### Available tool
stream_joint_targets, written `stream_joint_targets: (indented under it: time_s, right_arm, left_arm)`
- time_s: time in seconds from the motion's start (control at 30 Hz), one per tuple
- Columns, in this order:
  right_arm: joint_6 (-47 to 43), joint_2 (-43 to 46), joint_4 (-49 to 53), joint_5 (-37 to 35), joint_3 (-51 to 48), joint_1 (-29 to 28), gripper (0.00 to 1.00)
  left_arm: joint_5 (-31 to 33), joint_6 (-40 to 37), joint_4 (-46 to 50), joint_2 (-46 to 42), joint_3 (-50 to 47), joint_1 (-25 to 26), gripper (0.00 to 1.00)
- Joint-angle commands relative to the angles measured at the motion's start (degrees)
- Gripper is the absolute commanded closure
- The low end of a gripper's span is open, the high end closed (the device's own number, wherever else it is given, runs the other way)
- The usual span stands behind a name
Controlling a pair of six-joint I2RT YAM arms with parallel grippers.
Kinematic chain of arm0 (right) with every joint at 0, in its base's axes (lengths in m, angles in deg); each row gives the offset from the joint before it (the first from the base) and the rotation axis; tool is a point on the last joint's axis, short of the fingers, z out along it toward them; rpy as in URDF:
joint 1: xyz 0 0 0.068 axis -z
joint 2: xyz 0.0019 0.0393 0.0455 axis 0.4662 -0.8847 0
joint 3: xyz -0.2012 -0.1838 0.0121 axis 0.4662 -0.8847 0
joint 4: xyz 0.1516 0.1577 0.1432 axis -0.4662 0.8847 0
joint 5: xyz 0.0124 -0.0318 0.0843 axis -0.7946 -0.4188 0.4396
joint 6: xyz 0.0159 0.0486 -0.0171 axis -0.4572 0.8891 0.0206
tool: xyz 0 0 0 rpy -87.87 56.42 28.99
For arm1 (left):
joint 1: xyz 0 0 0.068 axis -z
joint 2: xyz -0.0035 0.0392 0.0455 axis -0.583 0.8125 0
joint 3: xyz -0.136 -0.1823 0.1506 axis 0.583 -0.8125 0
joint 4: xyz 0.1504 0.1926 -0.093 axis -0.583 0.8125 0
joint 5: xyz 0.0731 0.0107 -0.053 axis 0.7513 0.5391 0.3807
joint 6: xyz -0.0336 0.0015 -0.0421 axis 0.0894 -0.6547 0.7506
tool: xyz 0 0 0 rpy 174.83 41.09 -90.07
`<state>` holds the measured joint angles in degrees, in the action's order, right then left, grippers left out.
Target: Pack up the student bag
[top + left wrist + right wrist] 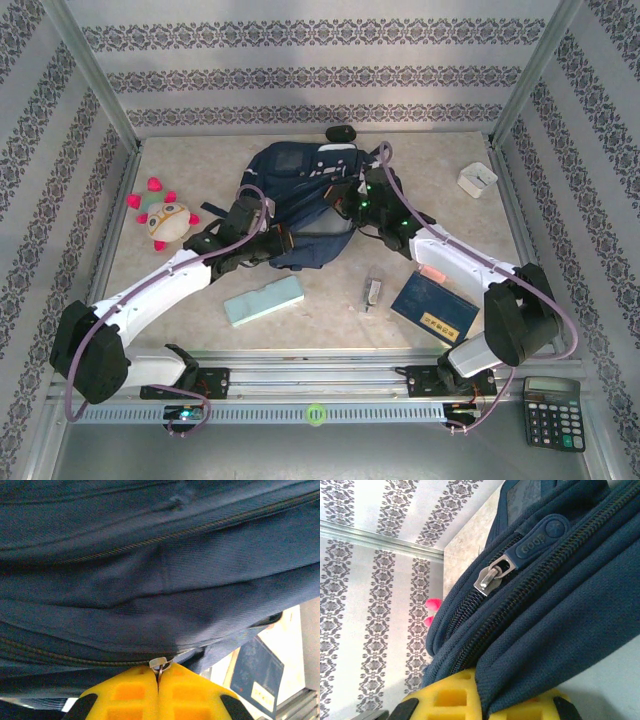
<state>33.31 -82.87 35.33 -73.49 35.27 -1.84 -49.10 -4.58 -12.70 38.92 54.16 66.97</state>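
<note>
Pinching a small zip tab [159, 663] with the left pincer [159, 676], tips shut tight on it. Squeezing a fold of the student bag [560, 630] with the right pincer [507, 702], shut as well, with cloth caught between the yellow fingers [450, 697]. Pressed right up against both pincers: above and in front of the left one, over and around the right one. From above, lying between the two.

Soft and floppy, most likely. Bound to sag and fold when pulled, not stand up alone. Not slippery, judging by the rough woven cloth. Not easy to break. Probably light while empty, heavier once filled. Best grabbed by a zip tab to open it, and by a thick fold or seam to stop it sliding along. Wise to pull slowly along the zip line, not sideways.

Dark blue all over. Rows of zips running side by side. Just above the right pincer, a big rubber pull [540, 537] on a shiny metal slider [492, 577]. Farther up, a greyer patch.
</note>
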Motion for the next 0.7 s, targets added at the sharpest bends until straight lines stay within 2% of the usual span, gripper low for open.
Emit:
stream_joint_targets:
  time_s: [0.0, 0.27, 0.47, 0.57, 0.67]
  right_arm:
    - [-0.74, 3.29, -6.98, 7.61, 0.19, 2.65, 1.0]
    - [-0.22, 4.11, -7.17, 22.47, -1.55, 11.56, 1.0]
    - [-0.36, 2.97, -5.63, 32.87, -2.26, 18.24, 1.0]
    - [-3.41, 2.55, -2.33, 36.08, -2.06, 20.66, 1.0]
    - [-7.08, 1.91, 0.9, 38.22, -1.56, 21.63, 1.0]
  left_arm:
    - [-1.95, -7.98, 6.59, -1.2, -0.76, -2.81, 1.0]
    - [-0.82, -20.53, 11.92, -1.77, -0.58, -6.71, 1.0]
    - [-1.95, -29.01, 8.08, -2.75, -4.09, -9.24, 1.0]
    - [-4.89, -33.18, 4.05, -2.42, -6.2, -9.57, 1.0]
    - [-11.5, -34.76, -0.07, -1.03, -6.57, -9.52, 1.0]
